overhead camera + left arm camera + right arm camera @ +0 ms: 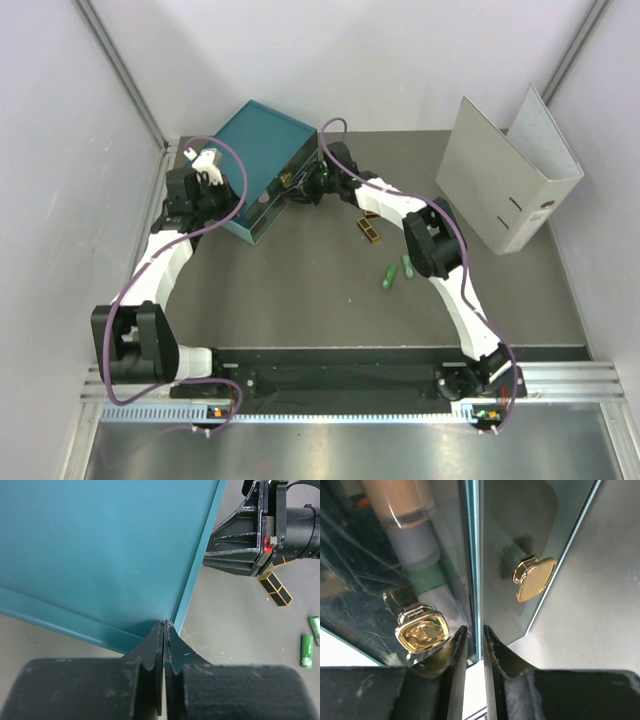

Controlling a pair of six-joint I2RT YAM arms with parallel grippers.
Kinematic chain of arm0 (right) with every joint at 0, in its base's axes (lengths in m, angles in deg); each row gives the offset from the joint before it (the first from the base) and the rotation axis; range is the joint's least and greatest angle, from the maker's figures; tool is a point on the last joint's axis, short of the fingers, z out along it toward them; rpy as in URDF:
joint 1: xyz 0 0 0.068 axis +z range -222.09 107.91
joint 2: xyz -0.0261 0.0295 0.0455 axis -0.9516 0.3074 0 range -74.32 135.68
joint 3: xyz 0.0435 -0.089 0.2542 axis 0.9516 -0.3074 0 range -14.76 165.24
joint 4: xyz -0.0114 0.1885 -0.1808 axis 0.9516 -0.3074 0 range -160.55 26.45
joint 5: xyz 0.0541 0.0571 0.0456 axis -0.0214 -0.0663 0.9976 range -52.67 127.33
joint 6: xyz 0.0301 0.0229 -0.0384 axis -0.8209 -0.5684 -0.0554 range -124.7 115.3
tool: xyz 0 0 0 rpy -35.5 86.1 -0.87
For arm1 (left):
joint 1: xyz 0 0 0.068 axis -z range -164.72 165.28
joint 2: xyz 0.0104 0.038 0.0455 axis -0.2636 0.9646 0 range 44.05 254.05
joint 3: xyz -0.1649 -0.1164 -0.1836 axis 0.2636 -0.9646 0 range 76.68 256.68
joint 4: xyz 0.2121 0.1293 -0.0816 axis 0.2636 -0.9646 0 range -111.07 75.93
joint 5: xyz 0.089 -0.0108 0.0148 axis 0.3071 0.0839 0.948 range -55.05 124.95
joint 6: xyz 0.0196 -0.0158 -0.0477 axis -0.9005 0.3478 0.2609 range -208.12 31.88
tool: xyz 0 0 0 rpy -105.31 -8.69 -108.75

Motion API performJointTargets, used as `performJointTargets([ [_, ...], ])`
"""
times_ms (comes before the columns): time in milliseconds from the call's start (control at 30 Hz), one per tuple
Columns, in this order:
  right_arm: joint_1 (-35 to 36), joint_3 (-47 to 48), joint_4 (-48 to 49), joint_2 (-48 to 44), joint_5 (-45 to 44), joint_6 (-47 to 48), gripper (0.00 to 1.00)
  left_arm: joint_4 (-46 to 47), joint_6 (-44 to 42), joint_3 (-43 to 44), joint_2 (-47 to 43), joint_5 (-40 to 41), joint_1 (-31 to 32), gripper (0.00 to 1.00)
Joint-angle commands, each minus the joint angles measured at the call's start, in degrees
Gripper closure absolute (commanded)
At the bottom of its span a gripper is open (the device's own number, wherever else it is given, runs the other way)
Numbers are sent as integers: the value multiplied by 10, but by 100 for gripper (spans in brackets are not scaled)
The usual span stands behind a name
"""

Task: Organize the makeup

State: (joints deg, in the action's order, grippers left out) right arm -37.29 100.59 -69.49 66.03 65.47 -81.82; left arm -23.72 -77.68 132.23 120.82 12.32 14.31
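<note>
You have two matching arms, the left arm (163, 257) and the right arm (462, 302): white rounded links between bulky black joint housings, each trailed by a loose purple cable (119, 296). Both bolt to a black base plate (330, 378) along the table's near edge. The left gripper (164, 626) has matt black fingers ahead of coarse-textured black blocks. The right gripper (474, 631) has glossier, scuffed black fingers, and its black body carries a small red tab (268, 542).

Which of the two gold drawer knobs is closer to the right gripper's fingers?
The lower knob in the right wrist view, just beside the right gripper and its tips; the other knob sits higher and farther off.
</note>
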Motion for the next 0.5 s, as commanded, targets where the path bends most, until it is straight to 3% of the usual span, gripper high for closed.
performJointTargets([
  [0, 1, -41, 40, -43, -9, 16, 79, -178, -10, -27, 27, -7, 8, 100],
  [300, -9, -127, 54, -76, -20, 34, 60, -177, -10, -32, 27, -9, 8, 100],
  [467, -11, -166, 137, -69, -16, 5, 56, -183, -15, -31, 23, -8, 8, 100],
])
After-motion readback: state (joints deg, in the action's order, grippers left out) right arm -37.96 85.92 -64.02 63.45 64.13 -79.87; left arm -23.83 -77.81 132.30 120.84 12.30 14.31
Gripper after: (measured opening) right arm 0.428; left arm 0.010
